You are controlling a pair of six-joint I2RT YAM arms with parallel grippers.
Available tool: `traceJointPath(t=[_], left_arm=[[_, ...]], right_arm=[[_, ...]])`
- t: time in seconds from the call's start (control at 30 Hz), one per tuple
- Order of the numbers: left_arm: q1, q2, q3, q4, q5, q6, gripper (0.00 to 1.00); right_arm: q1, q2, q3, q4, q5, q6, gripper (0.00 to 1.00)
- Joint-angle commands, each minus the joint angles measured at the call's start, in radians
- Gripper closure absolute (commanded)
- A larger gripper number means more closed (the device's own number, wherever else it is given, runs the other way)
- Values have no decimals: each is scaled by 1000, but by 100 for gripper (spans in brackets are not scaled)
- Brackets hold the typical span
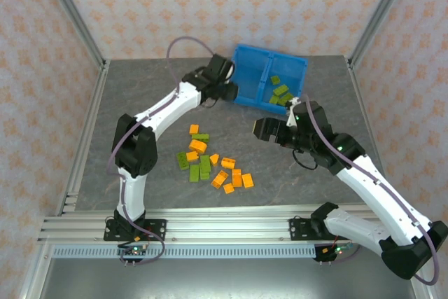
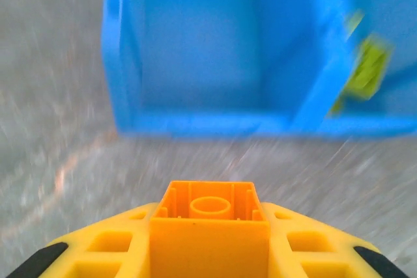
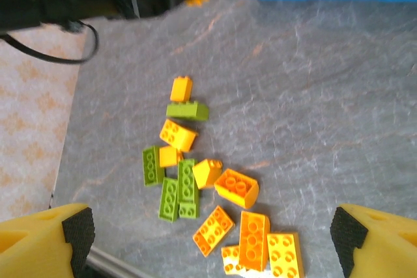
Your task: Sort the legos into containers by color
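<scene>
Orange and green legos [image 1: 210, 162] are being seen loose on the table [image 1: 140, 89]. At their two o'clock the right gripper [image 1: 260, 129] is being held open. At twelve o'clock an orange brick [image 2: 210, 222] is being clamped by the left gripper [image 1: 225, 92] beside the blue bin [image 1: 269, 52], green bricks [image 1: 280, 92] in its right compartment.

The blue bin [image 1: 250, 75] and the small bricks [image 3: 237, 187] look like smooth, glossy plastic. The table [image 1: 280, 173] is matt grey, veined like stone; its front rail [image 1: 210, 227] looks metal.
</scene>
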Motion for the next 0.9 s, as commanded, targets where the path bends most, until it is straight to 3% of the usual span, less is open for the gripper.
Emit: traceJointPath(t=[0.0,0.1,0.23,0.4,0.67,0.87], left_arm=[[0,96,227,-47,-78,25,72],[1,240,456,-88,-111,60,73],[1,390,641,-69,-125,96,73],[1,496,670,36,-111,105,72],[1,571,670,38,-126,58,70],[1,583,669,28,-113,44,55]], right_arm=[[5,0,62,-38,105,22,5],[5,-3,82,-57,133,27,5],[5,-11,92,-64,146,45,5],[5,-21,91,-73,158,57,5],[5,-21,92,-96,157,62,5],[6,-21,92,-92,157,71,5]])
